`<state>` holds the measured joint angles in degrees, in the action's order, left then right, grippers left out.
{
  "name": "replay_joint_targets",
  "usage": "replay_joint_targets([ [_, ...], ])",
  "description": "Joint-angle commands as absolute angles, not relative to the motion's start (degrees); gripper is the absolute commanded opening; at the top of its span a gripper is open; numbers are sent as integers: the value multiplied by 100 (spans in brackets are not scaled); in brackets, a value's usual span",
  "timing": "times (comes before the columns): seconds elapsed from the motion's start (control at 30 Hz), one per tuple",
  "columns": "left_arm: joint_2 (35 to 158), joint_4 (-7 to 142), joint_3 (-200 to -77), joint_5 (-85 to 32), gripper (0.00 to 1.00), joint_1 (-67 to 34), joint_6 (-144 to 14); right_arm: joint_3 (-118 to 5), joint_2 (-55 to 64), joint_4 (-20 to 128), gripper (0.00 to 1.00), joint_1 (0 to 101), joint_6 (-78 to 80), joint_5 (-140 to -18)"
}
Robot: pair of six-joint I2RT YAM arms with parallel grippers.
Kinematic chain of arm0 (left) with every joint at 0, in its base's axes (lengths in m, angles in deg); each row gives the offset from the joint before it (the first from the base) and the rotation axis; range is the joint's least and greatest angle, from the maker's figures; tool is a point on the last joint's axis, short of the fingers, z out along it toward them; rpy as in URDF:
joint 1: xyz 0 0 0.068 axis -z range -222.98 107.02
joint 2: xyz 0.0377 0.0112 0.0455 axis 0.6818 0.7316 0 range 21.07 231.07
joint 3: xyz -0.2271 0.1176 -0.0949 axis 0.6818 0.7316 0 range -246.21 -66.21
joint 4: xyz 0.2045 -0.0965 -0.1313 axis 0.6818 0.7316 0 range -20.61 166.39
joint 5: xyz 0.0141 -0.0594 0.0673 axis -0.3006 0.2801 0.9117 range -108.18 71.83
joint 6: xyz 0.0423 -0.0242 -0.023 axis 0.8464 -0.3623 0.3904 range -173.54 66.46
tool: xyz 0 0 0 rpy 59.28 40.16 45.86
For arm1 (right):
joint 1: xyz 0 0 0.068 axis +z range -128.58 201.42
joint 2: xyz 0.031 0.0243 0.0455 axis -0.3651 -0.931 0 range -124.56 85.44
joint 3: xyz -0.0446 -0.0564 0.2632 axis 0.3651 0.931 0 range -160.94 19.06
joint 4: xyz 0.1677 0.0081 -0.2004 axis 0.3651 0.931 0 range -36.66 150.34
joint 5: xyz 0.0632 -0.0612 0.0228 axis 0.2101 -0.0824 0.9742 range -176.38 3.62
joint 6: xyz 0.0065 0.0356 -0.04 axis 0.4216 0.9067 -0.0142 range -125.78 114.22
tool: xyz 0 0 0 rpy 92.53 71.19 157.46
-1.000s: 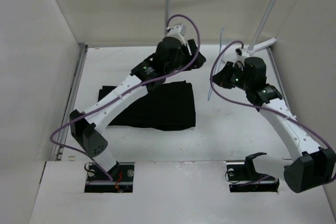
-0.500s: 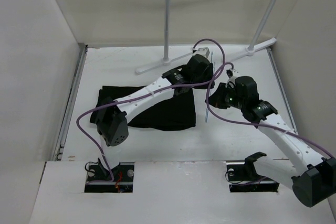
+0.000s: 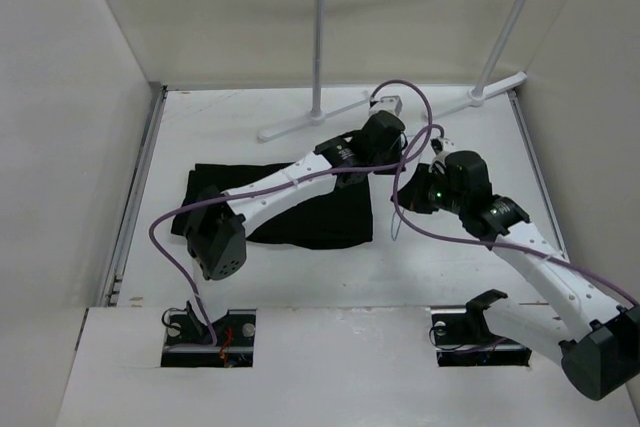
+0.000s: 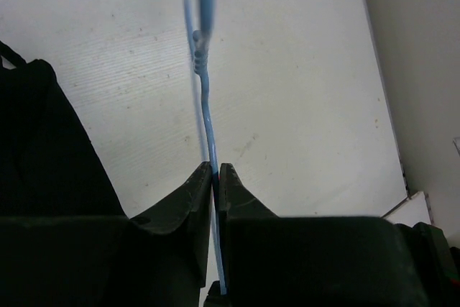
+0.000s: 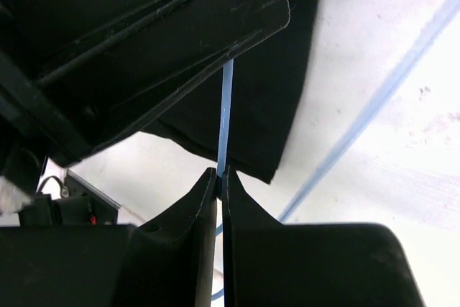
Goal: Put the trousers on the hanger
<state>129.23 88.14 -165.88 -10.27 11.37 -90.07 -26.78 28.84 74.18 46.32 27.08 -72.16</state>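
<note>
Black trousers (image 3: 320, 215) lie spread on the white table (image 3: 450, 257), nearest my bases, reaching from mid-table out toward 9 o'clock. My left forearm crosses above them. Just past their right edge, at abt 3 o'clock of the cloth, my two grippers meet. Right gripper (image 5: 218, 174): fingers pinched tight on the thin pale-blue wire of the hanger (image 5: 225, 106). In the wrist view that wire runs straight up to 12 o'clock, w/ a second hanger wire slanting off toward 1 o'clock. Left gripper (image 4: 215, 169), slightly farther back: fingers clamped on the same hanger, the twisted neck of the wire just above them at 12 o'clock. Hanger sits beside the trousers; can't tell if it touches the cloth. Farthest back, at 12 o'clock, the white tube rack (image 3: 318, 37) stands by the rear wall.
</note>
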Motion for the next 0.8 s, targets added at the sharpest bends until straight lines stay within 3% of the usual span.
replay_joint_targets([
  [0.0,12576,8654,-16193,-649,1,1173,-9132,-2568,3130,7794,6,4677,2841,-7548],
  [0.07,12418,8339,-15807,-622,0,1199,-9308,-2550,3261,7988,12,4677,2902,-7645],
  [0.17,12198,7864,-15288,-579,0,1234,-9659,-2532,3647,8295,36,4651,2999,-7715],
  [0.23,12031,7512,-14963,-421,0,1287,-9827,-2541,3920,8488,46,4590,3043,-7715],
  [0.33,11811,7064,-14506,-96,0,1384,-9862,-2498,4149,8516,43,4379,3087,-7698],
  [0.43,11626,6800,-14057,212,0,1419,-9897,-2348,3817,8157,13,4150,3367,-7671],
  [0.5,11530,6580,-13706,318,0,1419,-9941,-2182,3457,7526,6,4150,3570,-7698],
  [0.6,11441,6333,-13240,432,0,1419,-10073,-1979,2606,6165,7,4211,3843,-7549],
  [0.77,11371,6184,-12747,652,0,1410,-10179,-2066,945,4414,22,4281,4001,-7198],
])
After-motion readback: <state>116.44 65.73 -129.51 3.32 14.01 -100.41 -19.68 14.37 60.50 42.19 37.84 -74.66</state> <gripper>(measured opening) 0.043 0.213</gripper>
